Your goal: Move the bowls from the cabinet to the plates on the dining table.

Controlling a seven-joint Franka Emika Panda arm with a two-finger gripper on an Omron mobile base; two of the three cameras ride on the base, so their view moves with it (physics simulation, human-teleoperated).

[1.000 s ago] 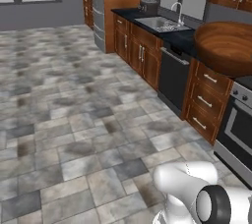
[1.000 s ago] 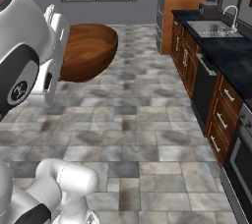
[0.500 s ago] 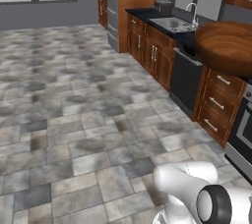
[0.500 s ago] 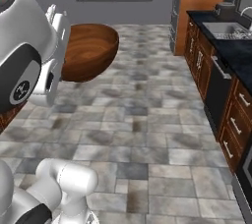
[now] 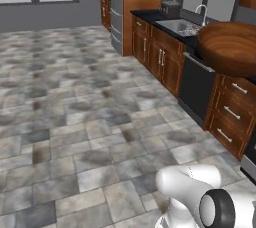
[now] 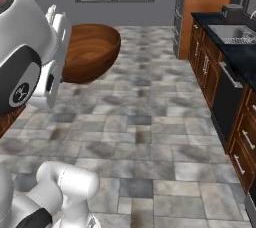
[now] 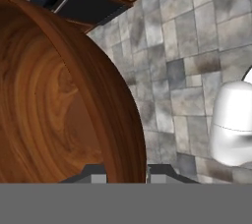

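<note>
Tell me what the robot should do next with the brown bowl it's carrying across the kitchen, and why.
Probably keep the grip and carry on toward the dining table. The gripper is shut on the rim of the brown bowl, which hangs in the air above the tiled floor, and no table or plates are in sight, so there is nowhere to set it down.

Robot arm [image 6: 30, 57] is white & shiny, w/ fat round parts like big balls. Joints have dark black rings; one black patch near top has a small white mark on it. A boxy white piece sticks out by that patch. Low down, more white rounded links [image 5: 192, 184] & a black ring w/ grey middle. Fingers [image 7: 96, 175] are small, dark grey, w/ lighter grey square tips. No cables or screws to see.
</note>
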